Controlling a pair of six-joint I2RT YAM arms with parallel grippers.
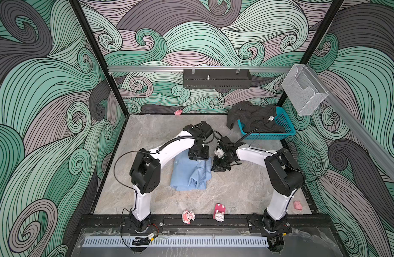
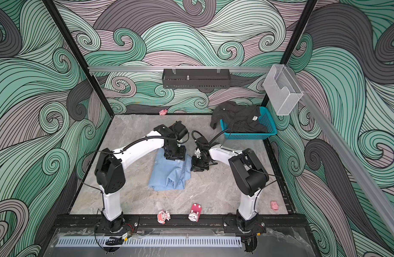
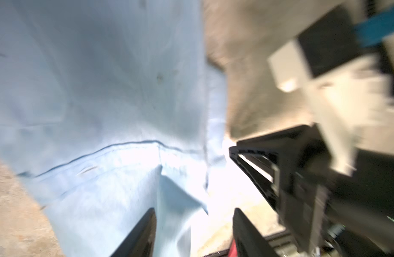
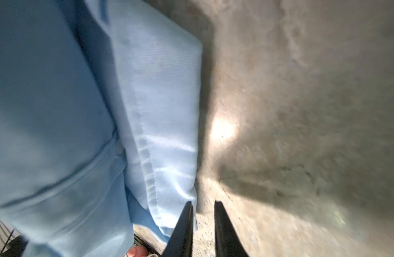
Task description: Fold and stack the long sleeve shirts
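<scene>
1. Grey marbled tabletop [image 1: 236, 189] fills the floor of a booth whose walls [image 1: 47, 89] carry green and mauve swirls.
2. The light blue shirt [image 1: 191, 175] lies folded into a rough rectangle at the centre of both top views. The dark shirt [image 1: 254, 120] is heaped in the teal basket [image 1: 285, 120] at the upper right, spilling over its left rim.
3. The step in hand looks like finishing the blue shirt's fold. Its lower right part is rumpled, and loose layers show along its right edge.
4. To do this well, the left gripper [image 3: 194, 210] should rise straight up so that no cloth catches on a finger. The right gripper [image 4: 203, 203] could then press or tuck the loose right edge flat without dragging the stack sideways.
5. The left gripper's jaws stand well apart, with cloth lying below them and nothing clamped.
6. The right gripper's jaws are only slightly parted, with bare tabletop showing between them. They sit just beside the shirt's edge.
7. The left arm arches from its base at the lower left to the centre of the frame, wrist bent so the gripper points down over the shirt's upper edge.
8. The right arm rises from the lower right, its forearm reaching left and its gripper tilted low by the shirt's upper right corner. The two grippers are near each other but apart.
</scene>
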